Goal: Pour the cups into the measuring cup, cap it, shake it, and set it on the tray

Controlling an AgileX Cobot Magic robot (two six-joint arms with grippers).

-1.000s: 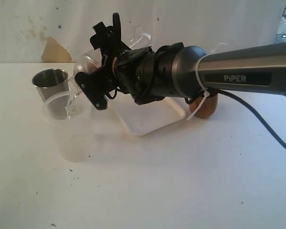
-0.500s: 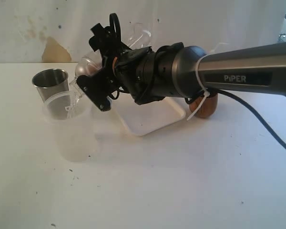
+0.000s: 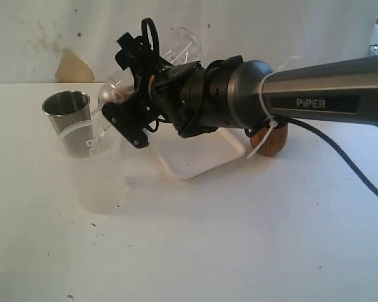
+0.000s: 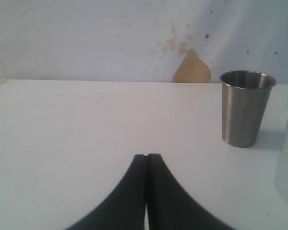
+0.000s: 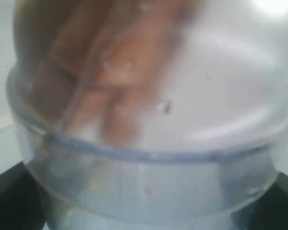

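Note:
My right gripper [image 3: 130, 87] reaches across to the left and is shut on a clear cup [image 3: 181, 45], holding it in the air, tipped far over. Its open mouth is at the lower left end, with brownish contents behind it. In the right wrist view the clear cup's wall [image 5: 149, 187] fills the picture, blurred. The steel tumbler [image 3: 67, 110] stands upright at the left. The wooden cup [image 3: 269, 142] shows behind the arm. The white tray [image 3: 198, 158] lies under the arm. My left gripper [image 4: 147, 156] is shut and empty, over the table, the tumbler [image 4: 246, 108] ahead of it.
The wide translucent measuring cup with lettering stands in front of the tumbler, just below the tipped clear cup's mouth. The right arm's black cable [image 3: 346, 160] trails over the table at the right. A wall [image 3: 239, 25] closes the back of the table.
My right gripper has turned slightly with the clear cup; its far end has risen a little and the mouth end has dipped slightly. The left gripper stays shut.

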